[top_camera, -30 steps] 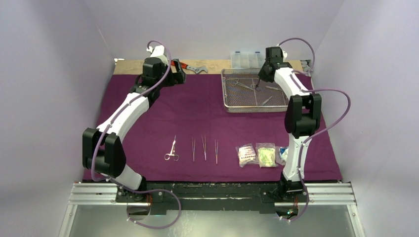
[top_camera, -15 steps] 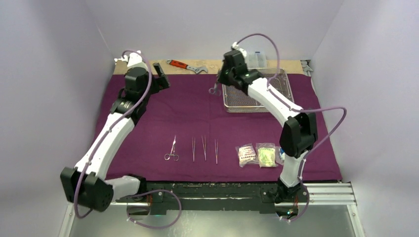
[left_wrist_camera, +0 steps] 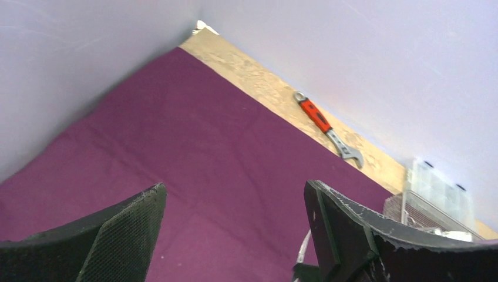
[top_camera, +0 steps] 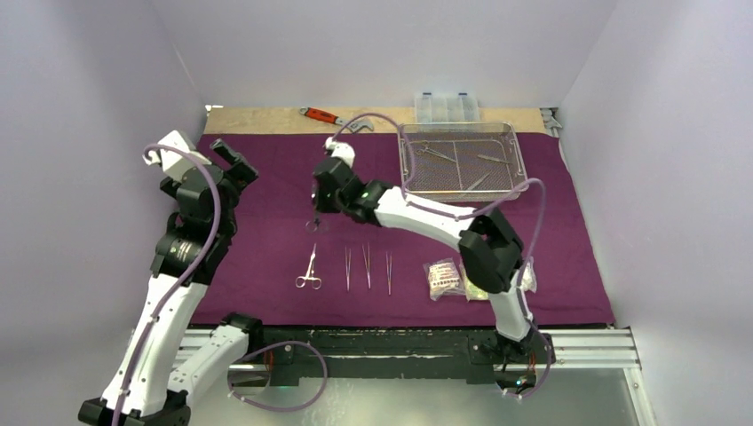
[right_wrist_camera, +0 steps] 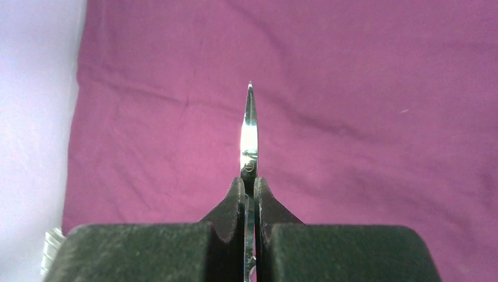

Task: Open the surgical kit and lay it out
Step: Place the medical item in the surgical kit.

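Observation:
The dark-purple cloth (top_camera: pixel 266 231) lies spread over the table. My right gripper (top_camera: pixel 317 202) is shut on scissors, which hang above the cloth left of centre. In the right wrist view the pads (right_wrist_camera: pixel 235 202) pinch the steel blade (right_wrist_camera: pixel 250 126), tip pointing away. A pair of forceps (top_camera: pixel 309 269) and three slim tweezers (top_camera: pixel 366 266) lie in a row near the front. Clear packets (top_camera: pixel 442 278) lie to their right, partly hidden by the right arm. The wire-mesh tray (top_camera: pixel 404 164) holds more instruments. My left gripper (top_camera: pixel 233 164) is open and empty at far left.
A red-handled wrench (top_camera: pixel 333 119) lies on the bare wood strip behind the cloth; it also shows in the left wrist view (left_wrist_camera: pixel 326 126). A clear compartment box (top_camera: pixel 446 107) stands behind the tray. Walls close in on the left, back and right.
My right gripper has carried the scissors from the tray leftward and nearer, over the middle of the cloth. My left arm has drawn back to the left and towards the front.

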Controlling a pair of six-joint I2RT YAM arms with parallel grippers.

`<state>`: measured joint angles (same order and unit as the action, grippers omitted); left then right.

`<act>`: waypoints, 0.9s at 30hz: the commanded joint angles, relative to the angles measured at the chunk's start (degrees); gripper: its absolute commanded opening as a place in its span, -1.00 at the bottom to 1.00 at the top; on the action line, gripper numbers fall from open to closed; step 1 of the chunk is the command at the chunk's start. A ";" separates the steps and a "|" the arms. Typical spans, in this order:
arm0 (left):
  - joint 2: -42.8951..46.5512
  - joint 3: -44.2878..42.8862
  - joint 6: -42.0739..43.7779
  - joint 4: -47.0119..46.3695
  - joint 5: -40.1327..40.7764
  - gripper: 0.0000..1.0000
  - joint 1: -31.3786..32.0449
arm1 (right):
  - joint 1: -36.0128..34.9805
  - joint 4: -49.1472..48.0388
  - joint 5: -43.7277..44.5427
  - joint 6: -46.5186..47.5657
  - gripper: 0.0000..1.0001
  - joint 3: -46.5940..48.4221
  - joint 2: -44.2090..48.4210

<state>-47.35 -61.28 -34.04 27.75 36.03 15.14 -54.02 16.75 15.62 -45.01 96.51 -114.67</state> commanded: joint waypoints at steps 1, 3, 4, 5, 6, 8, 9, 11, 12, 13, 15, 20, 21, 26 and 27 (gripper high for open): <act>2.98 -2.84 -2.81 9.40 9.69 0.72 -0.02 | -4.40 -6.23 3.30 -0.93 -1.00 2.93 -6.26; 4.11 -3.73 -3.79 13.56 14.14 0.72 -0.02 | -6.00 -5.95 3.05 -0.93 -1.00 5.26 -9.32; 4.60 -3.98 -3.83 14.62 15.48 0.72 -0.02 | -6.82 -6.42 3.05 -9.82 -1.00 5.95 -10.31; 5.04 -4.02 -3.86 15.41 16.34 0.72 -0.02 | -7.56 -6.88 2.95 -16.76 -1.00 6.51 -11.11; 5.53 -4.00 -3.79 15.88 16.95 0.72 -0.02 | -8.24 -6.88 2.63 -17.47 -1.00 7.29 -11.97; 6.22 -3.53 -3.61 16.32 17.20 0.72 -0.02 | -9.40 -6.36 1.92 -18.10 -1.00 8.37 -13.08; 6.48 -3.24 -3.67 16.48 17.05 0.72 -0.02 | -10.19 -6.68 1.65 -18.40 -1.00 8.47 -13.56; 6.54 -2.59 -3.59 16.51 16.31 0.72 -0.02 | -11.76 -5.64 1.71 -19.67 -1.00 9.41 -14.69; 6.30 -2.54 -3.40 16.63 16.02 0.72 -0.02 | -12.33 -5.20 1.62 -20.82 -1.00 9.74 -15.21; 6.11 -2.53 -3.15 16.78 15.75 0.72 -0.01 | -12.85 -5.07 1.49 -21.68 -1.00 9.94 -15.62; 5.65 -2.62 -2.65 17.00 15.41 0.72 -0.02 | -13.48 -3.99 1.66 -23.58 -1.00 10.79 -16.36; 6.06 -2.38 -2.73 17.88 15.30 0.72 0.03 | -14.60 -1.52 2.35 -24.14 -1.00 11.25 -17.81; 6.31 -2.24 -2.83 18.01 15.18 0.72 -0.01 | -14.69 -0.70 2.25 -24.14 -1.00 11.36 -18.18; 7.10 -1.35 -2.57 18.35 13.66 0.74 -0.02 | -14.67 -1.04 2.93 -24.14 -1.00 11.03 -17.76; 6.99 -1.12 -2.57 18.66 12.90 0.74 -0.02 | -14.71 -0.63 3.49 -24.90 -1.00 11.16 -17.01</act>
<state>-40.82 -62.89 -36.86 45.71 50.59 15.14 -68.88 14.61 16.62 -67.70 106.00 -132.84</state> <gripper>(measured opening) 0.866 0.004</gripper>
